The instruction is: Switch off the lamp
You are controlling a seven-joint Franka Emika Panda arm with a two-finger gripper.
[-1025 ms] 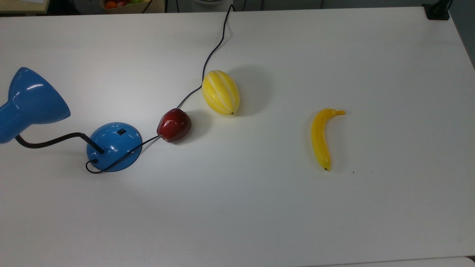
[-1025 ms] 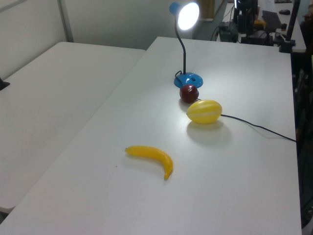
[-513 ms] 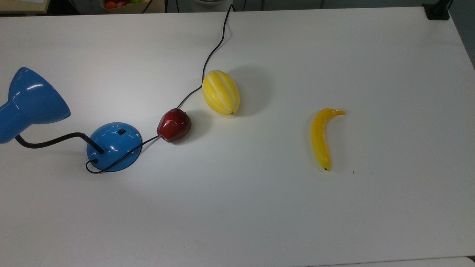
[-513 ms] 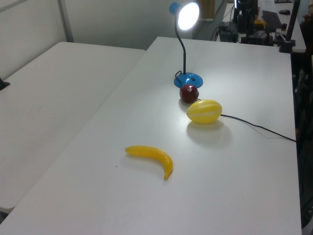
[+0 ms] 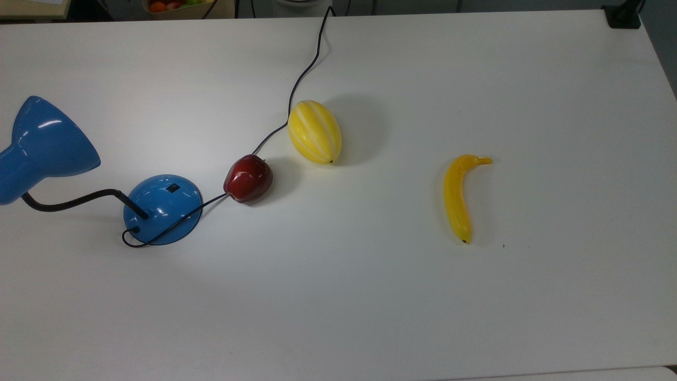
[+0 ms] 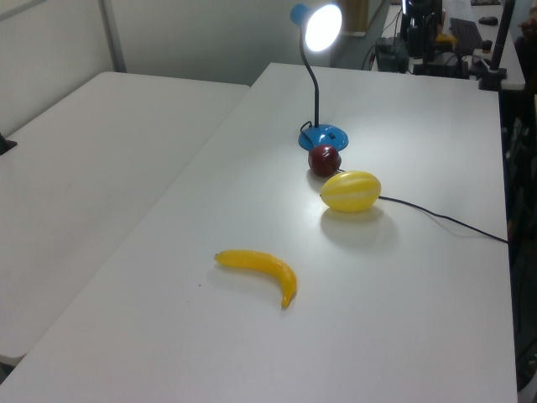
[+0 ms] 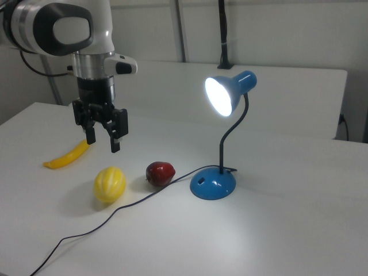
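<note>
The blue lamp (image 7: 230, 95) is lit, its cone shade (image 5: 45, 143) glowing white at the mouth (image 6: 323, 27). A black bendy neck joins it to the round blue base (image 5: 163, 208), which carries a small black switch (image 5: 172, 187). The base (image 7: 213, 184) stands on the white table; its black cord (image 5: 301, 79) runs off past the fruit. In the right view my gripper (image 7: 103, 142) hangs open in the air above the table, left of the lamp and above the yellow melon, holding nothing.
A red apple (image 5: 248, 178) lies on the cord beside the base, a striped yellow melon (image 5: 314, 132) just beyond it. A banana (image 5: 458, 194) lies further off. A second white table (image 6: 92, 151) adjoins at the left view's left.
</note>
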